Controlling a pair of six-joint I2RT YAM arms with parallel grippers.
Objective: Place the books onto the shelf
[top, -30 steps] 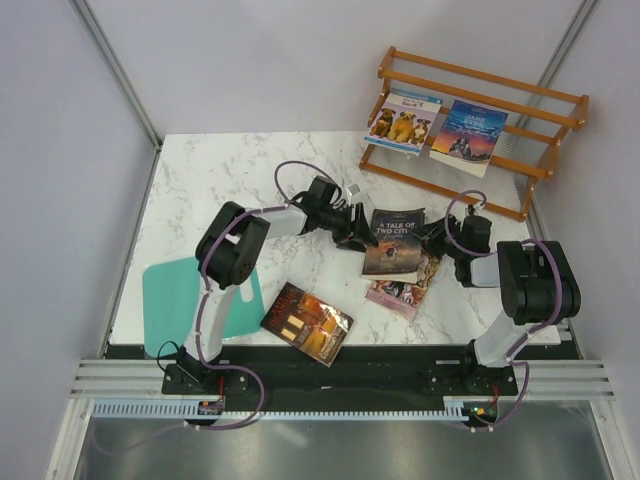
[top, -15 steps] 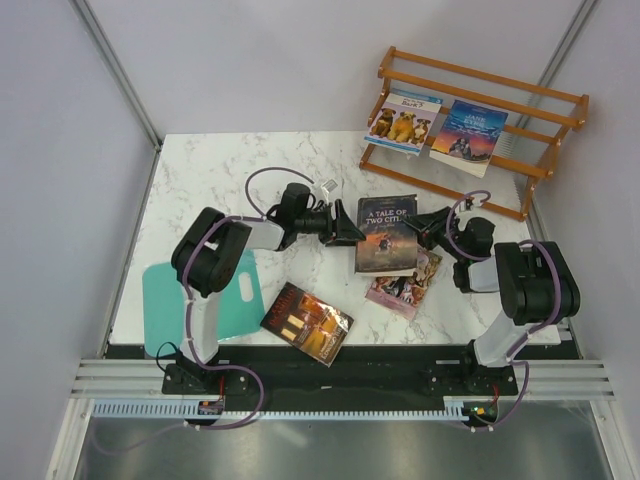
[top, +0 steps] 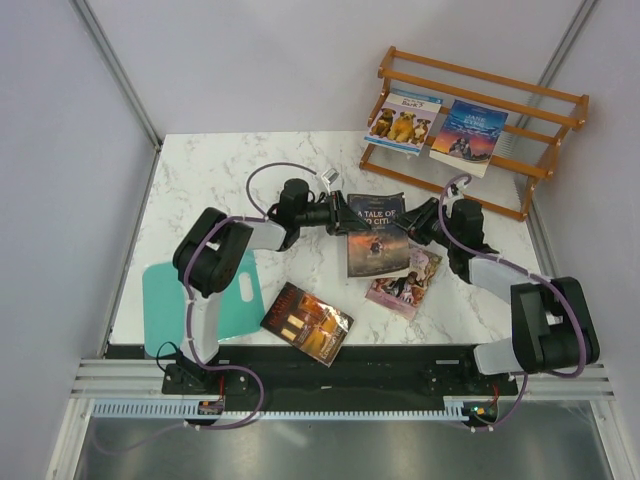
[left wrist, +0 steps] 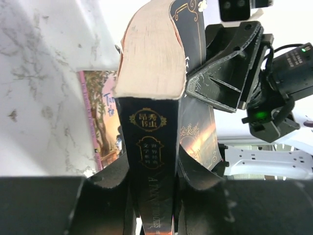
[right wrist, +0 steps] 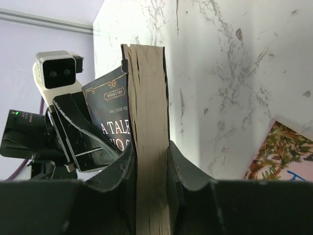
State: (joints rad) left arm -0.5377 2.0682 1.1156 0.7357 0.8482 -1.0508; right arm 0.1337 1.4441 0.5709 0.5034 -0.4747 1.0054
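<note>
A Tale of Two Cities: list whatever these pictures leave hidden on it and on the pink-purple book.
- Top view: part of the pink-purple book, covered by A Tale of Two Cities.
- Left wrist: its front cover, seen nearly edge-on, unreadable.
- Right wrist: its title, partly behind the page block.

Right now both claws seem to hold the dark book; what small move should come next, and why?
Probably open the right claw and back it off slightly. Both it and the left claw clamp A Tale of Two Cities from opposite edges, so the book cannot travel to the shelf freely. The left one grips the stiff spine, the right only the page edge.
</note>
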